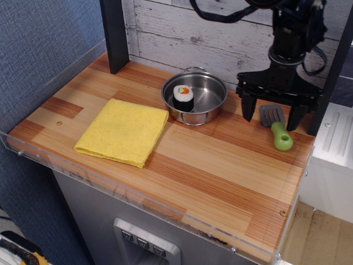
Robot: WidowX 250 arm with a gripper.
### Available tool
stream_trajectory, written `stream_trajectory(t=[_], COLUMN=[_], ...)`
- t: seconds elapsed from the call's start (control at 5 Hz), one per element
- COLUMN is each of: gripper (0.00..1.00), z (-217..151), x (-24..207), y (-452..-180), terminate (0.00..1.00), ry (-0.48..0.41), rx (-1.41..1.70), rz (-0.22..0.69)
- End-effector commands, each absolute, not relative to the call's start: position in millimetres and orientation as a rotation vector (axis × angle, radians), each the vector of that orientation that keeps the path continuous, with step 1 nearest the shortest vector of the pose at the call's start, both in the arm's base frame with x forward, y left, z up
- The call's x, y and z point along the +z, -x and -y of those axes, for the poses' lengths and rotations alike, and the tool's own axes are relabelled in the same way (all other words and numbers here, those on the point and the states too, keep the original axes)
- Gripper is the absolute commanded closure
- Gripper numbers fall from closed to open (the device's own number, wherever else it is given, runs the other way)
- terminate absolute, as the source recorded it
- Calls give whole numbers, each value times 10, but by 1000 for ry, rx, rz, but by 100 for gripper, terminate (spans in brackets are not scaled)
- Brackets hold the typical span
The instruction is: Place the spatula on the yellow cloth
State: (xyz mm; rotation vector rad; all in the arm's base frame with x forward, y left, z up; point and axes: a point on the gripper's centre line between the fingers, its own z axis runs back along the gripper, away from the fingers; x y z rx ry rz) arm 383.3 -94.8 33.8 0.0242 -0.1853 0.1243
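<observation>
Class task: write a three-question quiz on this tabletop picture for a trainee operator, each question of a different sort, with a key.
1. True or false: the spatula lies on the yellow cloth.
2. What sits in the steel pan? A) sushi roll B) spoon C) nothing
3. Fill in: the gripper has its jaws ____, one finger on each side of the spatula's blade.

Key: 1 false, it lies on the wooden counter; 2 A, the sushi roll; 3 open.

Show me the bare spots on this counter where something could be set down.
Widest bare wood: the front right, between the yellow cloth and the spatula. A smaller patch lies back left, behind the cloth. Crowded: back right, where the open gripper straddles the spatula beside the steel pan.
</observation>
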Motion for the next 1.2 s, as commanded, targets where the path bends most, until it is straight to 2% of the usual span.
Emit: stream_trajectory(t=[0.0,0.2,0.4,0.8,1.0], gripper=[0,0,100,100,100], z=[1124,1172,1154,1049,902], x=[292,160,88,317,648], y=[-3994,-3985,-3969,-3908,-3859], terminate=[0,0,0,0,0], ry=[-18,-19,-24,-16,-6], rx=[130,120,97,4,-124], rz=[219,190,178,183,184])
